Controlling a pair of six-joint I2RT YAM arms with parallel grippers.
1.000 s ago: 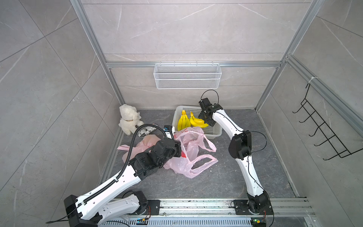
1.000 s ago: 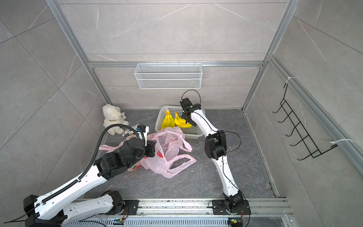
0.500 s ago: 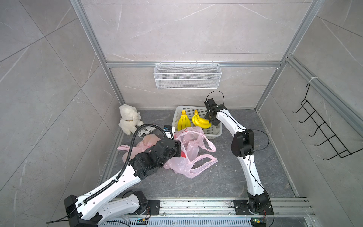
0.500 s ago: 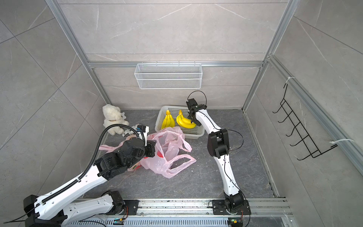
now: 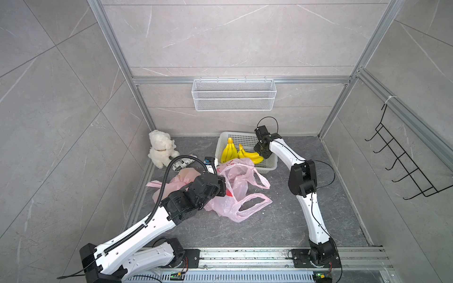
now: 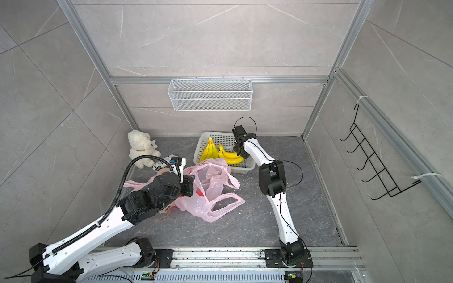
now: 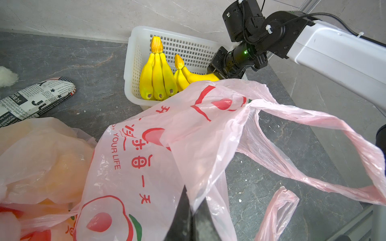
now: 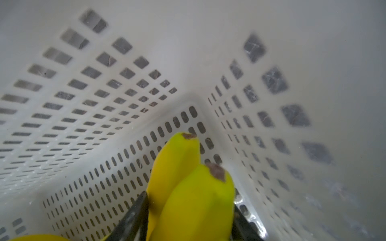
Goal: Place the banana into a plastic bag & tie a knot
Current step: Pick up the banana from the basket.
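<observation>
The right claw (image 8: 190, 197) reaches into the white perforated plastic basket (image 5: 245, 134), jaws partly open astride the tips of a curved yellow banana bunch (image 5: 250, 155), fingers close against both sides; whether they grip I cannot tell. The tips lie near the basket's corner walls. The left claw (image 7: 191, 201) is closed on the rim of the thin pink plastic bag (image 5: 236, 177), its mouth lifted just beside the basket's near edge. Bare grey stone floor (image 5: 277, 220) lies open between bag and right arm (image 5: 285, 150).
</observation>
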